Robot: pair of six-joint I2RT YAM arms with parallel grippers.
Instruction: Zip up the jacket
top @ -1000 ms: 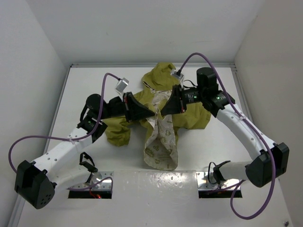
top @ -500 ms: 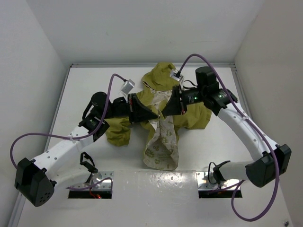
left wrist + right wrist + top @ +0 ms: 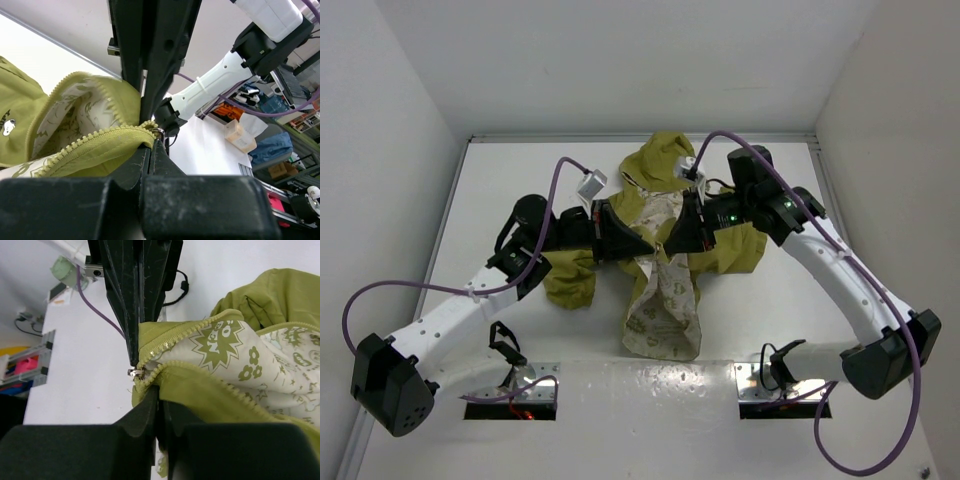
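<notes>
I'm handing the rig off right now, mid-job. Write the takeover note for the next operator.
Left gripper: shut on the zipper edge of the olive-green hooded fabric jacket.
Right gripper: shut on the jacket too, tip to tip with the left one.
Jacket: middle of the white table, hood toward the far wall. The small metal zipper slider sits between the tips; which gripper holds it is unclear.
Done: zipper end gripped.
Left: teeth are apart and the cream doodle-printed lining is exposed, so the whole zip remains to be closed.
</notes>
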